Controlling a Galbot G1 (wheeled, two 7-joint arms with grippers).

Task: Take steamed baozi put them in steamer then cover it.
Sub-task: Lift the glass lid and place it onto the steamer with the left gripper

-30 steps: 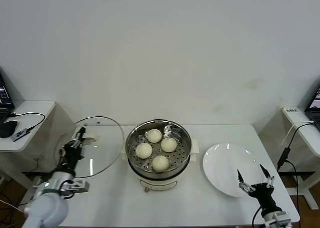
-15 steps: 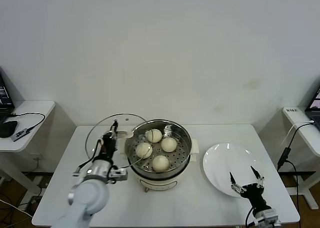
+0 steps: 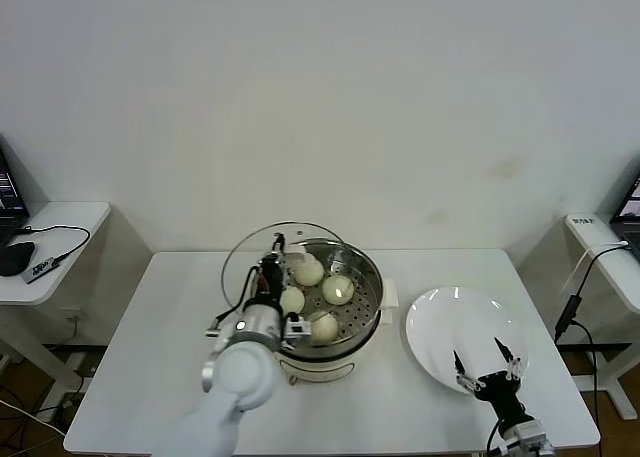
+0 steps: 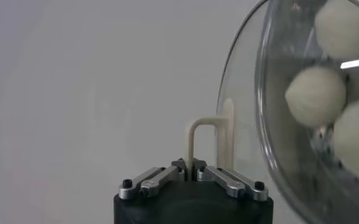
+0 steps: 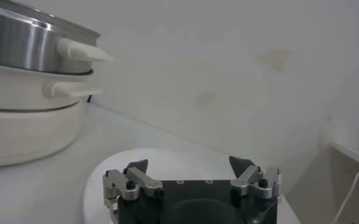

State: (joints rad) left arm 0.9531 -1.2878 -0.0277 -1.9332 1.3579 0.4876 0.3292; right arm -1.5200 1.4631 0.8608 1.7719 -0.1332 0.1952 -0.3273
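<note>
1. Cover (image 3: 272,269) handle (image 4: 206,145) sits pinched between the left gripper (image 4: 193,172) fingers, which press together on the cream bar.
2. Held that way, the glass cover hangs roughly level, above the steamer (image 3: 365,277) rim on the robot's left side; in the head view it overlaps that side of the basket and is not seated on the rim.
3. Seen through the glass in the left wrist view, the baozi (image 4: 316,96) lie just behind the cover.
4. All four baozi (image 3: 338,289) rest on the perforated floor of the steamer, which stands on its white base near the middle of the table (image 3: 160,307).
5. Right gripper (image 3: 483,367) hovers low over the near edge of the plate (image 3: 440,322), fingers spread wide and holding nothing; the plate carries no buns.
6. Judged from this, loading is done: nothing is left to carry over.
7. What remains is the covering: the lid likely needs to be centred over the basket and lowered until its metal rim sits all round, then released.
8. An off-centre lid could catch the near rim or knock a bun, so the set-down probably calls for care.
</note>
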